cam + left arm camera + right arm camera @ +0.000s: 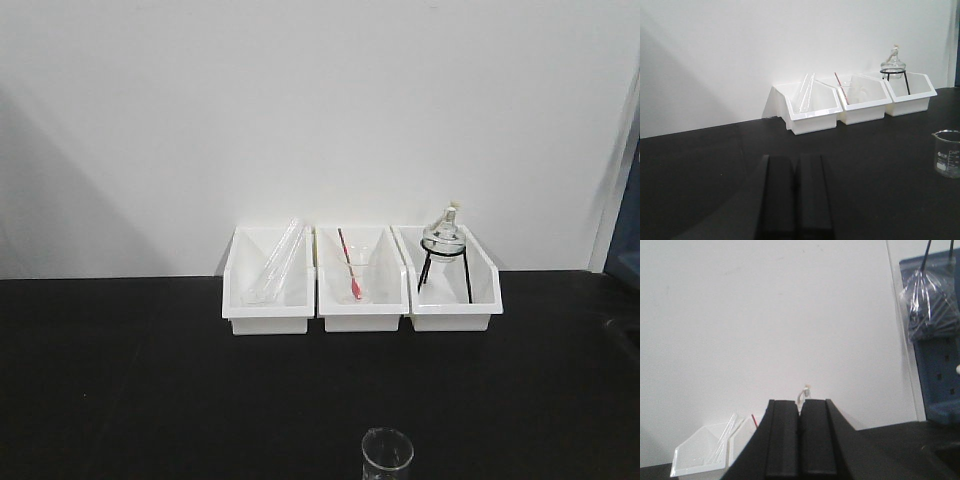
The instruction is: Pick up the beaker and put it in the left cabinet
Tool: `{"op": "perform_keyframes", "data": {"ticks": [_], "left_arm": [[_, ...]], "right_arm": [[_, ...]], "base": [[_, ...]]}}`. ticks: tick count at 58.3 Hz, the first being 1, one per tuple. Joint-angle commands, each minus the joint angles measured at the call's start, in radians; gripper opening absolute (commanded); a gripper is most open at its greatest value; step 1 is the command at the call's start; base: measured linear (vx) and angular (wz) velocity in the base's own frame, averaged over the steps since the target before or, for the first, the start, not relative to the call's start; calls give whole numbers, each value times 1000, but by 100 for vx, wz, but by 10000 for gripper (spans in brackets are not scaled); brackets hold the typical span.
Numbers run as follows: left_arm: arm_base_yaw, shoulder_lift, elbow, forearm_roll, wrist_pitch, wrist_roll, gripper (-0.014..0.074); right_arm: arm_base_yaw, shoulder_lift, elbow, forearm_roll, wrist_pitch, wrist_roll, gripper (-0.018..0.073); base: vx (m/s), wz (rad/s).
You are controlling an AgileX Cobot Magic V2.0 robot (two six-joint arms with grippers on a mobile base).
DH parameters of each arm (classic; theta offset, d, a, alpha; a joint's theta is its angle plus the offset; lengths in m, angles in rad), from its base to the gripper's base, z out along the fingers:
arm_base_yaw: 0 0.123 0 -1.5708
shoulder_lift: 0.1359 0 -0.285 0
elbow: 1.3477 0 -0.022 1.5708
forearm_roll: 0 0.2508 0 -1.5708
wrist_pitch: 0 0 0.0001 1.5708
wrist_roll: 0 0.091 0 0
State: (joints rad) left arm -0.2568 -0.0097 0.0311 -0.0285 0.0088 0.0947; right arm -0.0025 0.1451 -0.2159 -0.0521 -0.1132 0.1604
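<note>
**Exterior front view.** A black bench top (150, 380) runs to a white wall (300, 100). Three white bins stand side by side against the wall.
- The left bin (262, 322) holds leaning glass tubes (278, 262).
- The middle bin (362, 320) holds a conical glass (356, 280) with a red rod (347, 262).
- The right bin (455, 318) holds a round flask (442, 238) on a black tripod (466, 278).

The beaker (388, 455) stands upright on the bench, well in front of the bins. The lower frame edge cuts it off. Nothing lies between it and the bins.

**Left wrist view.** The left gripper (797, 162) has its fingers pressed together and empty. The beaker is at the far right, well apart from it.

**Right wrist view.** The right gripper (800, 405) is likewise pressed together and holds nothing. It masks most of the bins. A blue panel (940, 365) under clear film stands at the right.
</note>
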Motion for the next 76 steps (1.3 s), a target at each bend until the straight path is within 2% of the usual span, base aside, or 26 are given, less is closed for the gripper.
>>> {"op": "perform_keyframes", "data": {"ticks": [1,8,20,35,43,55,70,76], "left_arm": [[-4,-19,16,-8,-84,-3,1],[-4,-19,16,-8,-84,-3,1],[-4,-19,16,-8,-84,-3,1],[-4,-19,16,-8,-84,-3,1],[-4,-19,16,-8,-84,-3,1],[-4,-19,16,-8,-84,-3,1],[-4,-19,16,-8,-84,-3,1],[-4,-19,16,-8,-84,-3,1]], "right_arm": [[-5,168,-155,-15,-34,-87,-6],[-5,398,-300,-28,-33,-179,-6],[-5,645,-446,-28,-70,-160,-6],[-5,726,-457,-28,-88,-160,3],[-5,726,-457,-28,-88,-131,52],[-5,726,-457,-27,-89,-129,241],[-5,726,-457,-27,-93,-81,621],[-5,726,-457,-27,-94,-82,718]], "base": [[0,0],[0,0],[0,0],[0,0],[0,0],[0,0],[0,0],[0,0]]}}
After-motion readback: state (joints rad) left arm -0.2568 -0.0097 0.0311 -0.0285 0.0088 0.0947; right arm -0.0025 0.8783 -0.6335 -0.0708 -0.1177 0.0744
